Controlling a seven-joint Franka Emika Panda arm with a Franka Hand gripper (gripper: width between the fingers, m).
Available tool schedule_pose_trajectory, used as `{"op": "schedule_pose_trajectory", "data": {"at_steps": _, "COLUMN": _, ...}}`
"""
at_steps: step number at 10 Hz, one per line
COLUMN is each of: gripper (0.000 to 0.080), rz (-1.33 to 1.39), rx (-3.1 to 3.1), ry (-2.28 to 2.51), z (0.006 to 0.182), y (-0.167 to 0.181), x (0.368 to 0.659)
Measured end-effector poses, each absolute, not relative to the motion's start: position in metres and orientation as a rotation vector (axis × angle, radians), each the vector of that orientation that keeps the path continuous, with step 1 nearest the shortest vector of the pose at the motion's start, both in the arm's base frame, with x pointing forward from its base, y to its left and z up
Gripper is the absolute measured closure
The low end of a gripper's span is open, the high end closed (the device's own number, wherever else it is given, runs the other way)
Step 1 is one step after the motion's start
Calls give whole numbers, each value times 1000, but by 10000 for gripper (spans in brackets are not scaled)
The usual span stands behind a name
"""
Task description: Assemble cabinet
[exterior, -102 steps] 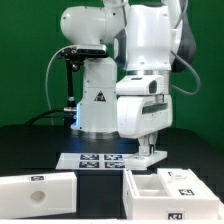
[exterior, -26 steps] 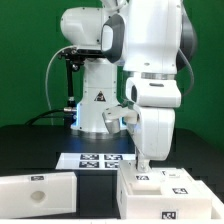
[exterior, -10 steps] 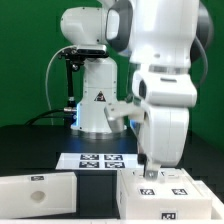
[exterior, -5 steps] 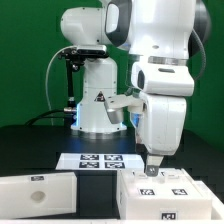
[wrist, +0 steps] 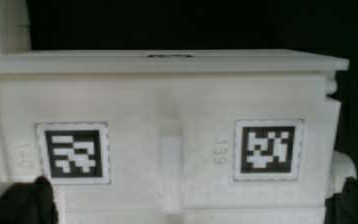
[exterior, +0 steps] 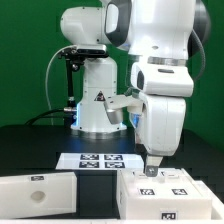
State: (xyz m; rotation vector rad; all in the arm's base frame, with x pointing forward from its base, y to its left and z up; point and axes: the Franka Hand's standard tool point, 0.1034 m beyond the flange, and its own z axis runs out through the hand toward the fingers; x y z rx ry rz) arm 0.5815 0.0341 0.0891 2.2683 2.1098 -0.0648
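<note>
- Cabinet box [exterior: 170,192]: flat-topped, at the front edge of the bench [exterior: 25,150], near the corner on the exterior view's right; long axis along that edge.
- Jaws: spread, directly over the box's far rim, straddling its tagged face; contact cannot be told.
- Coming move, judged: a short straight descent, then closing.

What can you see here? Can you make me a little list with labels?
claw: open, down at the top of the cabinet box
cabinet box: white, at the exterior view's right
tags: two on the box face in the wrist view
panel: white slab with a round hole, at the exterior view's left
marker board: lying flat, behind both parts
</note>
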Motion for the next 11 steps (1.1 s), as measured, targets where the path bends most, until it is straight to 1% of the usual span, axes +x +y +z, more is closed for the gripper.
{"op": "schedule_pose_trajectory", "data": {"at_steps": 2, "gripper": 2, "rz": -54, "rx": 2387, "ry": 1964, "z": 94, "y": 32, "x": 566}}
{"op": "schedule_pose_trajectory", "data": {"at_steps": 8, "gripper": 2, "rz": -75, "rx": 2420, "ry": 1933, "z": 91, "y": 31, "x": 565}}
{"op": "schedule_pose_trajectory", "data": {"at_steps": 11, "gripper": 2, "rz": 48, "rx": 2639, "ry": 1576, "z": 94, "y": 39, "x": 560}}
